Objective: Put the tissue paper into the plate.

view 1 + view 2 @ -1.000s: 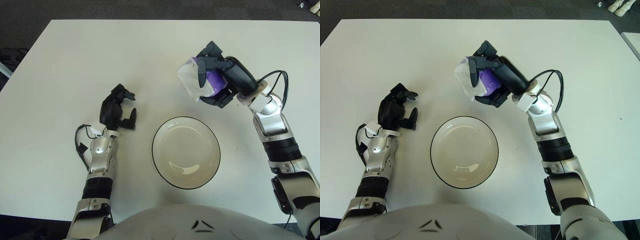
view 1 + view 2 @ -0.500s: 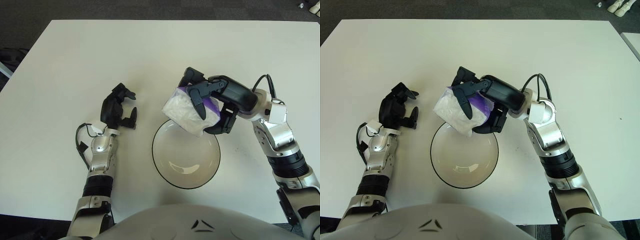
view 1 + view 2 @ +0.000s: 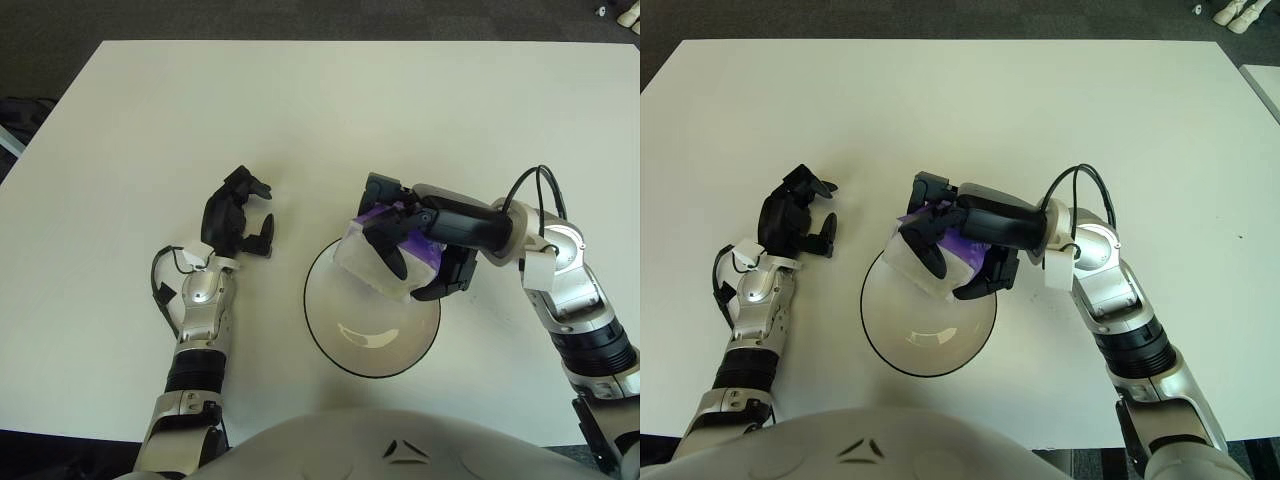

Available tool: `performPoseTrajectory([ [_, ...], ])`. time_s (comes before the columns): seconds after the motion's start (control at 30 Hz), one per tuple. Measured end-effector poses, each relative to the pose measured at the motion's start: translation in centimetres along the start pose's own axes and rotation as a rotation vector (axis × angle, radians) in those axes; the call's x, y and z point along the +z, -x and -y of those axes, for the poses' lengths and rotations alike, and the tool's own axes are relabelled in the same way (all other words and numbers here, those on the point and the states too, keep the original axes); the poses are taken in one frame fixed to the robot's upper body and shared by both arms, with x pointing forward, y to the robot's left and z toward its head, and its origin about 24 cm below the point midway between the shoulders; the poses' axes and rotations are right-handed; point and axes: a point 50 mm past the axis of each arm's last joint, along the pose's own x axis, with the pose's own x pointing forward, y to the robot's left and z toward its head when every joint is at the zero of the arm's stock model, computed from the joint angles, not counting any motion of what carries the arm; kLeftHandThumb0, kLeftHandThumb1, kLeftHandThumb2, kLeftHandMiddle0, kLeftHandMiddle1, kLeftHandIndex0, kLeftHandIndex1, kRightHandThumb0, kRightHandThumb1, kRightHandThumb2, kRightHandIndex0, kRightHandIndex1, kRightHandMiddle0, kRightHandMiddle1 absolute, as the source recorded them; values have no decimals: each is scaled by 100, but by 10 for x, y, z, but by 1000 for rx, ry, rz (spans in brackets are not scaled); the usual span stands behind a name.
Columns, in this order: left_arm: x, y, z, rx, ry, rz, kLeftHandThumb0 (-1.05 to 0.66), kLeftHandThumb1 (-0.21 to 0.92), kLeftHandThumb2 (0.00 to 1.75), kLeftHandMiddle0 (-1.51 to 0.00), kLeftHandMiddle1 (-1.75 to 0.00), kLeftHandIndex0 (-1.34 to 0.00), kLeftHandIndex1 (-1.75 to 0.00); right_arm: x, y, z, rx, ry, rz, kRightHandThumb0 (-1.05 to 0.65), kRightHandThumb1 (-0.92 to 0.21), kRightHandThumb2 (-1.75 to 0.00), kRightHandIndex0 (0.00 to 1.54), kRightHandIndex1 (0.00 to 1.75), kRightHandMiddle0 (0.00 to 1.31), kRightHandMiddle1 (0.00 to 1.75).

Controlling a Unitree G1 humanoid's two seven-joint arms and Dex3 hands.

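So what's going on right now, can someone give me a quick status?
Right hand gripping the tissue pack, over the plate's far rim. Left hand idle, left of the plate. Nothing in the way.

Right hand (image 3: 405,250) clenched, left hand (image 3: 236,215) curled

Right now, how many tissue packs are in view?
1. The tissue pack, white with purple, is gripped by the right hand over the far rim of the plate. The left hand shows left of the plate, holding nothing.
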Motion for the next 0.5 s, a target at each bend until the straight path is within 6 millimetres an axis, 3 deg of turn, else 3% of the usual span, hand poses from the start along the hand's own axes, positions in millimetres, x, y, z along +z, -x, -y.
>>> performPoseTrajectory([
  [0.3, 0, 1, 0, 1, -1, 1, -1, -9, 175, -91, -175, -76, -163, -1, -3, -4, 60, 22, -23, -52, -19, -147, 113, 175, 71, 175],
  [0.4, 0, 1, 0, 1, -3, 1, -1, -9, 175, -91, -175, -76, -163, -2, -5, -7, 76, 41, -36, -21, -7, -160, 98, 175, 67, 172],
  [0.43, 1, 1, 0, 0, -3, 1, -1, -10, 175, -91, -175, -76, -163, -2, -5, -7, 78, 48, -41, -14, -10, -154, 87, 175, 67, 166],
  [0.5, 1, 1, -1, 1, -4, 2, -1, -10, 175, -91, -175, -76, -163, -3, -6, -8, 72, 73, -61, -7, -28, -130, 64, 175, 63, 155],
])
